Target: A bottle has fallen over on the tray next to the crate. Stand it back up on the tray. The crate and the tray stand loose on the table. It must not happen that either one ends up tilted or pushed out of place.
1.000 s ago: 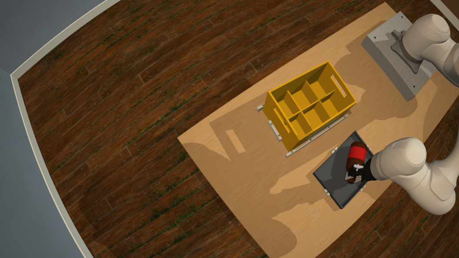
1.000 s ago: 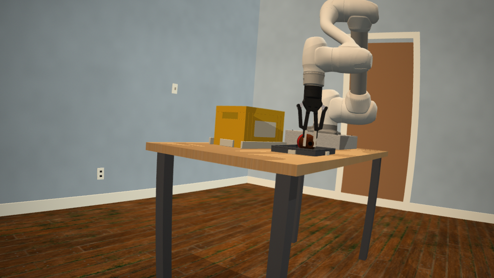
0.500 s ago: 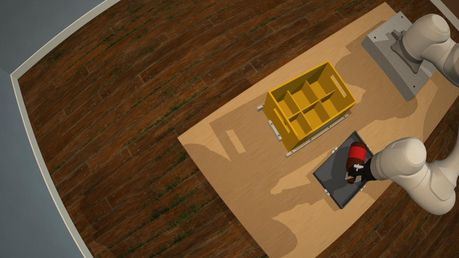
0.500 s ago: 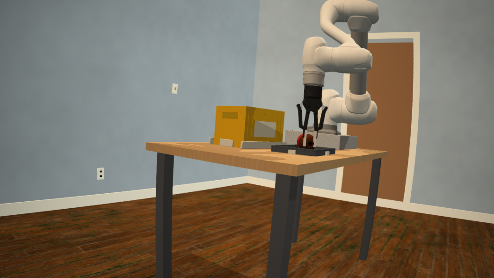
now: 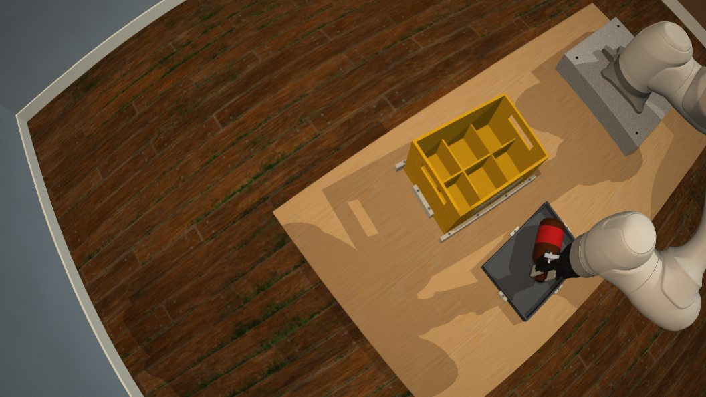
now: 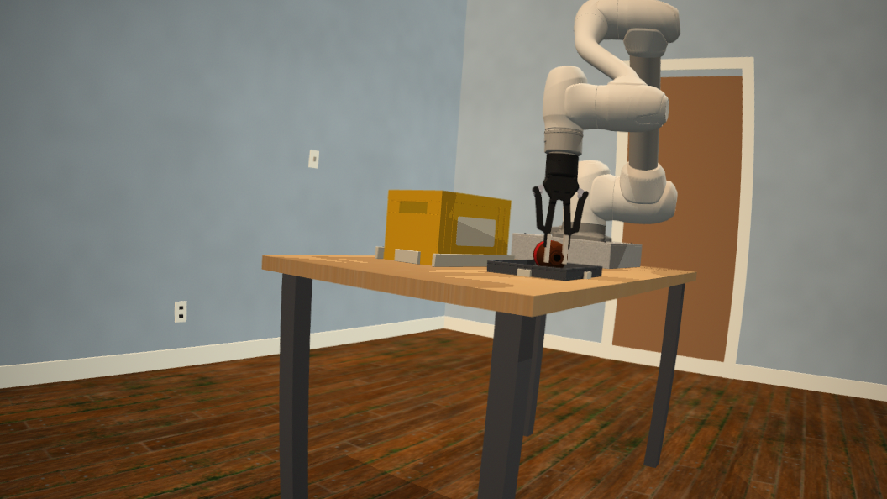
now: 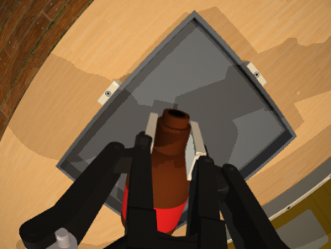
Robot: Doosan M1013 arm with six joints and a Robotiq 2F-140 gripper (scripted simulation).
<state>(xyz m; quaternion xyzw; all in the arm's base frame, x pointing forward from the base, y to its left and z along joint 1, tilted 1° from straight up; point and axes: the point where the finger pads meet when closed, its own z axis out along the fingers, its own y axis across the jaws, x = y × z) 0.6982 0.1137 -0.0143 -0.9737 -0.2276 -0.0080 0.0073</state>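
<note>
The gripper (image 7: 172, 140) reaches straight down and pinches the brown bottle (image 7: 166, 168) by its neck, a pale pad pressed on each side. In the top view the bottle (image 5: 547, 242) lies on its side over the dark tray (image 5: 513, 276), long axis running toward the upper right of the frame, red-labelled body nearest the yellow crate (image 5: 476, 160), mouth toward the lower edge. Both sit on the wooden table (image 6: 433, 282).
</note>
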